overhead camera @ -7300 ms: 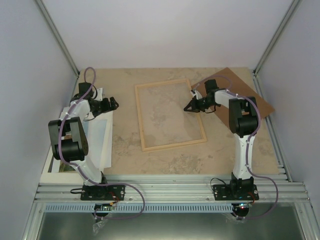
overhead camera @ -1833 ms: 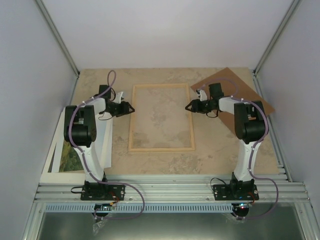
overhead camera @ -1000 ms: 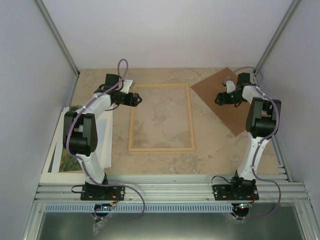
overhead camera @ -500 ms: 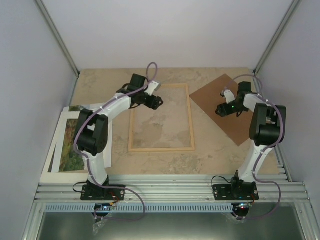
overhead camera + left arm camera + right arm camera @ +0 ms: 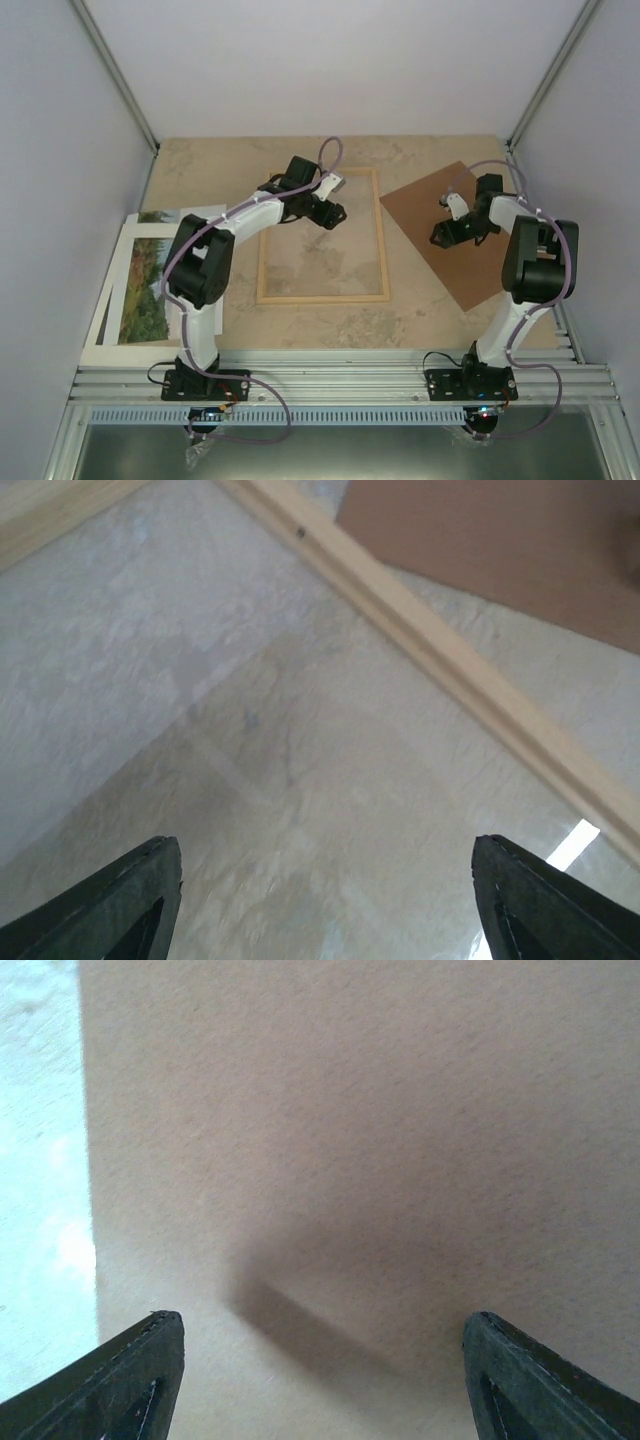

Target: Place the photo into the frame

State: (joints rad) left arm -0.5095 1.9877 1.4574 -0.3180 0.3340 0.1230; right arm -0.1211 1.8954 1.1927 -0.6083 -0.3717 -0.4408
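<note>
The photo [image 5: 150, 285] lies flat and print side up in the lower left of the top view, at the left edge of the surface [image 5: 330, 325] and well apart from the frame. Its green-brown shrubs and pale sky sit inside a wide white border. It lies a little askew to the near edge, and the left arm [image 5: 200, 270] crosses in front of its right side.

The frame [image 5: 381, 240] lies flat in the middle of the picture, with its long sides running away from the arm bases. The marbled surface shows through its clear pane [image 5: 320, 255]. The left arm reaches up and over the frame's left rail. The left hand [image 5: 333, 213] is above the pane in the upper half of the frame, nearer the right rail than the left. In the left wrist view its fingertips [image 5: 140, 890] stand wide apart with only pane and surface between them, so the hand is open and grips nothing. They do not touch the pane. The right rail runs diagonally across the upper right of that view, with a brown corner beyond it.

The backing board [image 5: 480, 275] lies flat to the right, turned like a diamond, its left corner just beside the frame's right rail. The right hand [image 5: 440, 238] is over the board's left part. Its fingertips [image 5: 520, 1370] are spread wide over bare brown board. That hand too is open and holds nothing.
</note>
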